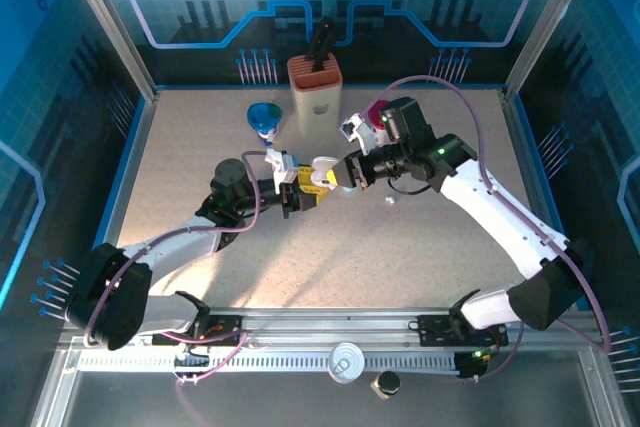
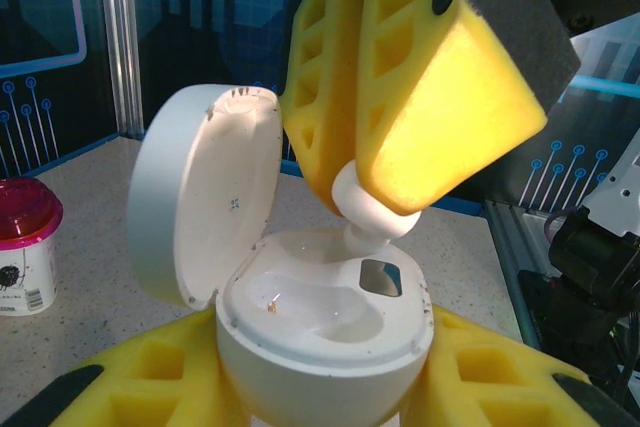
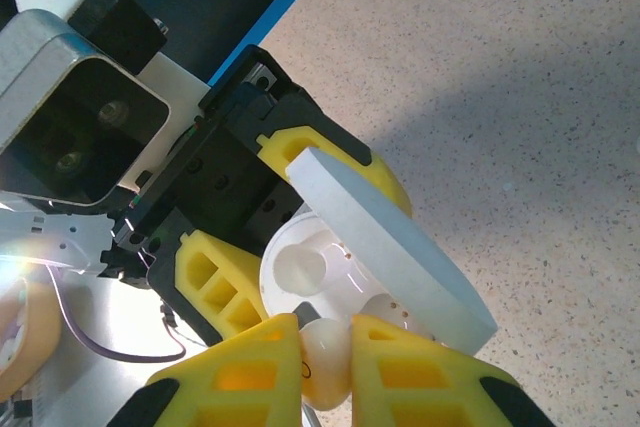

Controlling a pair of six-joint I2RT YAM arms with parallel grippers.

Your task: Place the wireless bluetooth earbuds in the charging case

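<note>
- Alignment is the heart of this step. The right gripper (image 1: 350,175) is clenched on one earbud (image 2: 372,215), whose stem points down into the right-hand socket of the case (image 2: 320,347). The stem tip looks to be just at or inside the opening.
- The left gripper (image 1: 300,194) grasps the case body from both sides and holds it above the table (image 1: 450,257). The lid (image 2: 200,207) stands swung open on the left of the left wrist view.
- To do it well, I judge the earbud should go straight down along the socket's line, slowly, with the case kept steady. A tilt could jam the stem against the rim.
- Letting go seems wise only once the bud's head sits flush in its hollow. The thick pads (image 2: 440,97) crowd the lid, so a sideways drift could knock it.
- The other socket (image 2: 300,312) is empty, a smooth moulded hollow.
- Earbud and case are hard, glossy white plastic, all rounded, so likely slippery. The case is pebble-shaped and the lid is a shallow dome with a slightly scuffed rim.
- The pads are yellow foam with cut-out cells. They are soft enough to grip, though the bud may twist in them.
- The table is matte, speckled beige. A white speck (image 1: 390,200) lies near the right gripper, too small to tell what it is.
</note>
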